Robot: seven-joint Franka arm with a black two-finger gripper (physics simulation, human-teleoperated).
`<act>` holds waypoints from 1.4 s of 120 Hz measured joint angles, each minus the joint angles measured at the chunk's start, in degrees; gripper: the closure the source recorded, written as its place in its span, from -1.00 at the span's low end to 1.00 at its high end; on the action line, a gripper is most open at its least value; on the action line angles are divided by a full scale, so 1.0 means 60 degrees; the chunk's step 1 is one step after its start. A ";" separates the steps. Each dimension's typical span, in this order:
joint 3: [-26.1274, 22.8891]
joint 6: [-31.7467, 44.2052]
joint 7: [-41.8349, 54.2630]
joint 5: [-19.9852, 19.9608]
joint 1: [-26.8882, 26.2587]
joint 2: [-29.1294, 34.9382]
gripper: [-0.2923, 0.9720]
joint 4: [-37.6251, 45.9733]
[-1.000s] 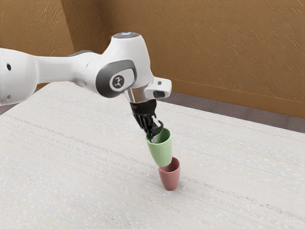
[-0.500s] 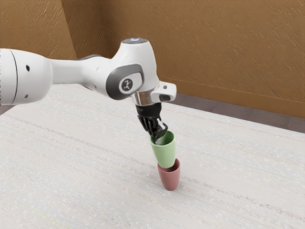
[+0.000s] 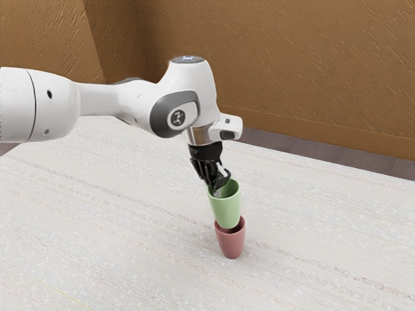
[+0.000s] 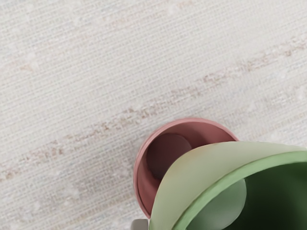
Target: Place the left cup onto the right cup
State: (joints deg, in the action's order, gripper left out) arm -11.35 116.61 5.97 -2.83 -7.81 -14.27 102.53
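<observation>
1. On the pale counter (image 3: pixel 97 227), a pink cup (image 3: pixel 231 241) stands upright with its mouth open to the top.
2. Directly above it is a green cup (image 3: pixel 225 206), also mouth up and leaning slightly, its top tipped toward the exterior view's left.
3. The green cup's base sits at the pink cup's mouth and appears to dip just inside the rim; I cannot tell whether the two cups touch.
4. The black fingers (image 3: pixel 218 179) are nearly closed and pinch the green cup's rim on the side toward the arm, one finger inside the cup and one outside, so the cup hangs from them.
5. The white arm (image 3: pixel 97 103) comes in from the exterior view's left, and its hand points down over both cups.
6. From the wrist view, the green cup (image 4: pixel 201 182) is close under the hand, with its dark green inside visible.
7. It covers part of the pink cup (image 4: pixel 140 167) below it. The rest of the pink cup's opening and its round bottom are uncovered.
8. Around the pink cup lies the streaked counter (image 4: pixel 96 57).
9. A brown wall (image 3: pixel 292 58) rises behind the counter.
</observation>
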 joint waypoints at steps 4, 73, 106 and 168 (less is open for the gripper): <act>0.0000 0.0004 0.0000 0.0008 0.0000 -0.0040 0.70 -0.0027; 0.0026 0.0081 -0.0004 0.0120 0.0000 -0.0508 0.70 -0.0122; 0.0150 0.0272 0.0050 0.0173 -0.0001 -0.0695 0.46 -0.0121; 0.0149 0.0401 0.0151 0.0203 -0.0010 -0.0304 -0.45 -0.0105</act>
State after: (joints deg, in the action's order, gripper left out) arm -10.46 119.01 6.87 -1.61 -7.87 -16.09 101.90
